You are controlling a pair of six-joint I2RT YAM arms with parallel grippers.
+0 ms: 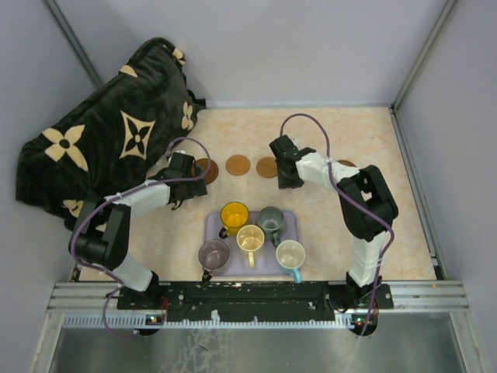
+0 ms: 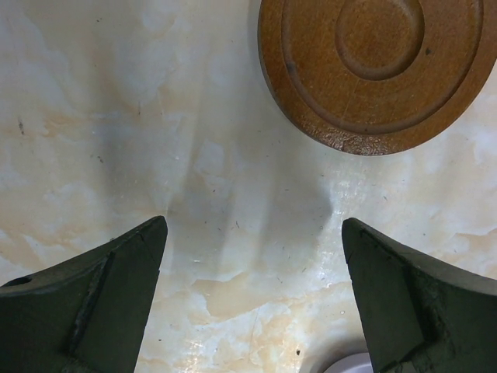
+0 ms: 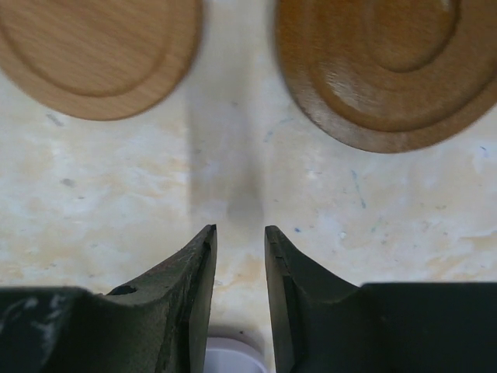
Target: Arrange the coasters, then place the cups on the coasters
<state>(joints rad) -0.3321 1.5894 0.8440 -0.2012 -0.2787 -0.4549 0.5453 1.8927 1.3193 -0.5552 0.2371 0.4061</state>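
Four brown coasters (image 1: 238, 165) (image 1: 267, 167) (image 1: 206, 170) lie in a row on the marbled tabletop, and a further one (image 1: 346, 164) peeks out behind the right arm. My left gripper (image 1: 185, 177) hovers low beside the leftmost coaster (image 2: 377, 70), wide open and empty (image 2: 255, 233). My right gripper (image 1: 284, 177) points at the bare gap between a light coaster (image 3: 97, 50) and a darker one (image 3: 388, 66); its jaws (image 3: 240, 229) stand a narrow gap apart with nothing between. Yellow (image 1: 234, 214), grey-green (image 1: 271, 220), cream (image 1: 250, 238), mauve (image 1: 213, 254) and white blue-handled (image 1: 291, 255) cups stand on the tray.
The lavender tray (image 1: 289, 215) sits near the arm bases; its edge shows in the left wrist view (image 2: 353, 365) and the right wrist view (image 3: 229, 359). A dark flower-patterned blanket (image 1: 109, 148) is heaped at the back left. Walls enclose the table on three sides.
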